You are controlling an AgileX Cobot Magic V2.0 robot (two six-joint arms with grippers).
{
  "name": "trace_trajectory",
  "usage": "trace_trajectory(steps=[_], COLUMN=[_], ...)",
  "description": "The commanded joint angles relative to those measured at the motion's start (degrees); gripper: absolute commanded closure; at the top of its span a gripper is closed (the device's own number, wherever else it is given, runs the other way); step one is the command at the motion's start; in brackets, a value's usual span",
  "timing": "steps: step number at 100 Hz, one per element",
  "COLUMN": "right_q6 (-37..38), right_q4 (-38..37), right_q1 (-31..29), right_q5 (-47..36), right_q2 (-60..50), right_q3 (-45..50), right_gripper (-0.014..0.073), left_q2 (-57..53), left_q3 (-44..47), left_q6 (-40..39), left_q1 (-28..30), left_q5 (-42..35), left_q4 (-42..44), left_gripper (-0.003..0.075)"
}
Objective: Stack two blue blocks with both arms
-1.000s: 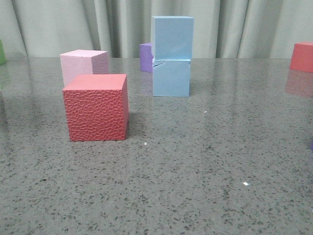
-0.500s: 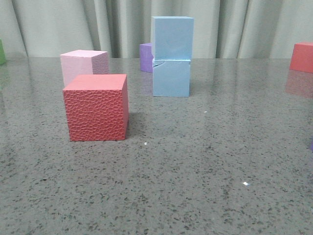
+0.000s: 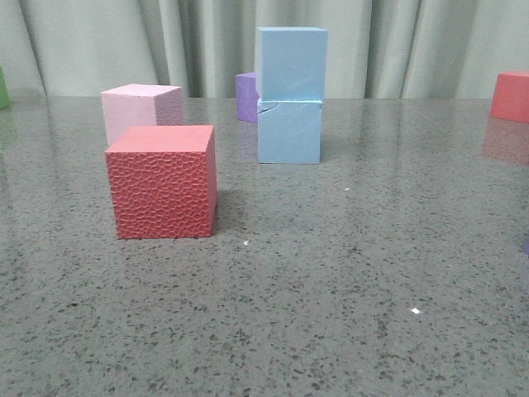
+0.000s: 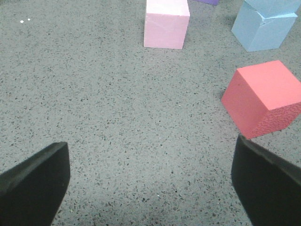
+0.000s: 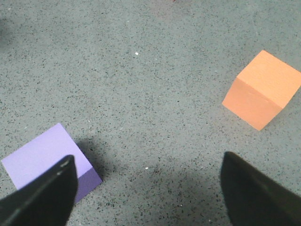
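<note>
While the grey speckled table [image 3: 331,314] is viewed from the front, the red cube [image 3: 164,182] is met first, and it is taken as the landmark. Just behind it and slightly to the left, the pale pink cube [image 3: 139,110] is seen, the two standing close, though whether they touch cannot be told. Farther back and to the right of the red cube, the two blue blocks are found stacked: the lower blue block [image 3: 289,132] rests on the table, and the upper blue block [image 3: 291,64] is set on top of it, slightly offset. A small crack is visible at the top left edge of the lower block. Behind the stack, a darker purple cube [image 3: 245,97] is partly hidden. Far to the right of the red cube, near the curtain [image 3: 99,41], another red block [image 3: 510,96] is cut by the frame edge.

Neither gripper is seen from the front. Through the left wrist camera, the left gripper [image 4: 150,183] is shown spread wide over bare table, nothing being held between its fingers. The right gripper [image 5: 148,188] is likewise spread and empty, with a lilac cube [image 5: 44,157] by one finger and an orange cube [image 5: 261,89] lying apart.
</note>
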Motion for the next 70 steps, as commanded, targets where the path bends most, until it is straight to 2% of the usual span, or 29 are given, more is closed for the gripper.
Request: trace_trajectory(steps=[1,10,13,14,24,30,37,43,70], right_q6=[-0.5,-0.5,-0.5,-0.5,-0.5,-0.5,-0.5,-0.5,-0.5], right_q4=[-0.6,-0.6,-0.6,-0.6,-0.6,-0.6,-0.6,-0.6,-0.6], right_q1=[-0.2,-0.2,-0.2,-0.2,-0.2,-0.2,-0.2,-0.2,-0.2], right_q5=[-4.1,-4.1,-4.1,-4.1,-4.1,-4.1,-4.2,-4.2,-4.1], right_q2=[0.2,0.2,0.2,0.2,0.2,0.2,0.2,0.2,0.2], right_q3=[-1.3,-1.3,-1.3,-1.3,-1.3,-1.3,-1.3,-1.3,-1.3], right_gripper=[0.0120,0.0297,0.0358,0.0404,0.0592,0.0668,0.0660,0.0662,0.0662], left_q2=[0.1,0.1,0.1,0.1,0.1,0.1,0.1,0.1,0.1], left_q3=[-1.5,-1.5,-1.5,-1.5,-1.5,-1.5,-1.5,-1.5,-1.5], left_q6=[-0.5,-0.5,-0.5,-0.5,-0.5,-0.5,-0.5,-0.5,-0.5], left_q1=[0.2,0.2,0.2,0.2,0.2,0.2,0.2,0.2,0.2], left_q5=[-4.4,-5.1,-5.4,-5.6,-6.0,-6.1,-6.5,-6.6,-7.1], left_q4=[-1.0,-1.0,-1.0,-1.0,-1.0,-1.0,-1.0,-1.0,-1.0], left_gripper=[0.0118,0.0209,0.0258,0.0269,0.0437,0.0533,0.0666,0.0741,0.0739])
